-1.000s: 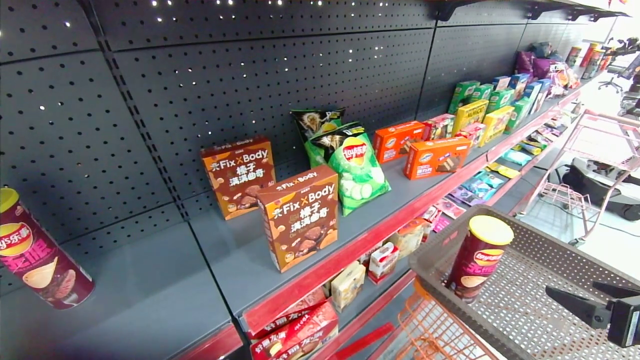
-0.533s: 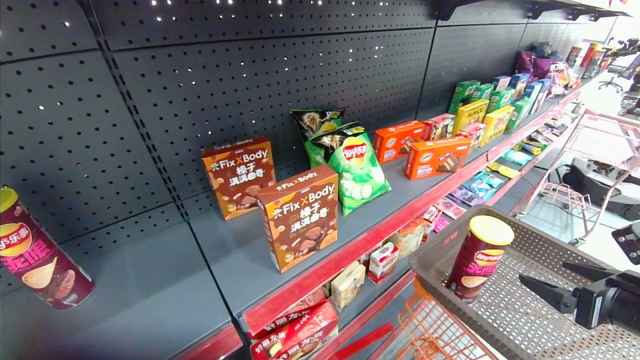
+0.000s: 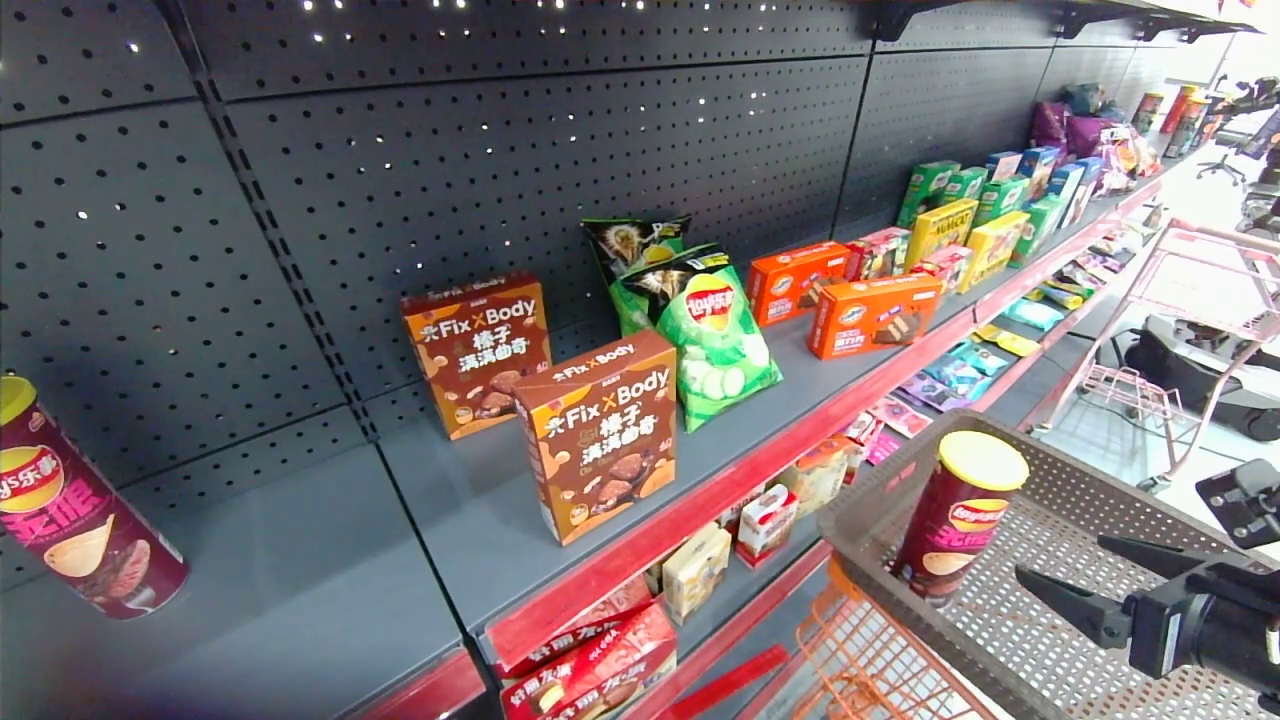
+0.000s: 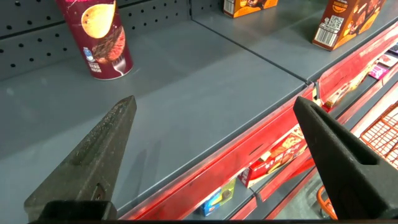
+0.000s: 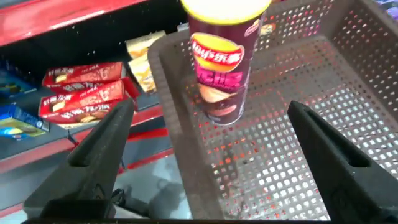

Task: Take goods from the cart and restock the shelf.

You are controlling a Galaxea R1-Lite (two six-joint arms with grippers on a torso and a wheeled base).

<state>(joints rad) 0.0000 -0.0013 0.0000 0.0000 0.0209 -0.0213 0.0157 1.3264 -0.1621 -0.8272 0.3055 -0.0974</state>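
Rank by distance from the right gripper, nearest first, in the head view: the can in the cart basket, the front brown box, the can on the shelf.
From the right gripper:
1. Can in the cart basket, just ahead of it, on the right.
2. Front brown box, middle of the view.
3. Can on the shelf, far left.

I see a dark pegboard wall [image 3: 500, 170] with light pricking through its holes, a pink trolley [image 3: 1215, 285] on the pale floor [image 3: 1090, 445] to the right, and a chair [image 3: 1220, 165] far off in bright light
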